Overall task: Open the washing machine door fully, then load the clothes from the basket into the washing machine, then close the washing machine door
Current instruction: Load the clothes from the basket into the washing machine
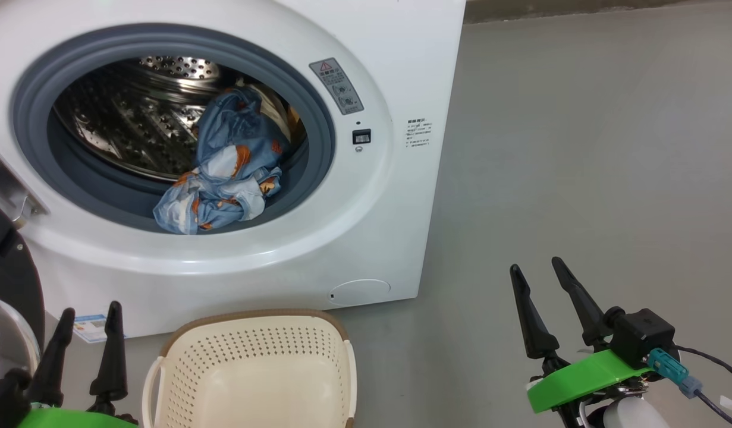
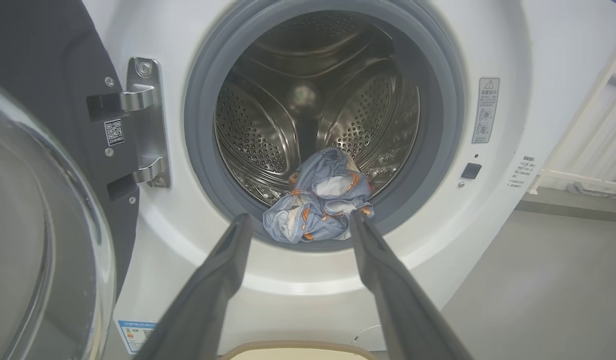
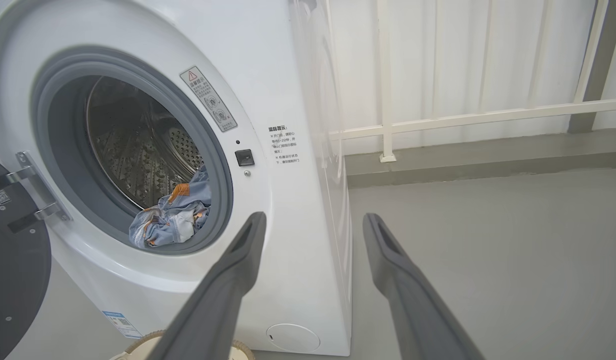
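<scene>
Blue printed clothes (image 1: 223, 172) lying at drum front inside washing machine (image 1: 401, 65), lower fold drooping onto grey gasket (image 1: 104, 208). Left fingers (image 1: 112, 333) and right fingers (image 1: 527, 309) spreading apart, gripping nothing, either side of basket (image 1: 253, 315). Door (image 2: 47, 70) hanging open at left. We are judging: door swinging shut now risking fabric getting pinched on gasket, latch not catching.

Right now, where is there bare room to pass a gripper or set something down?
Bare: the grey floor right of the washing machine, ahead of the right gripper; the drum above the clothes; the empty basket. Crowded: lower left, where the open door stands beside the left gripper.
</scene>
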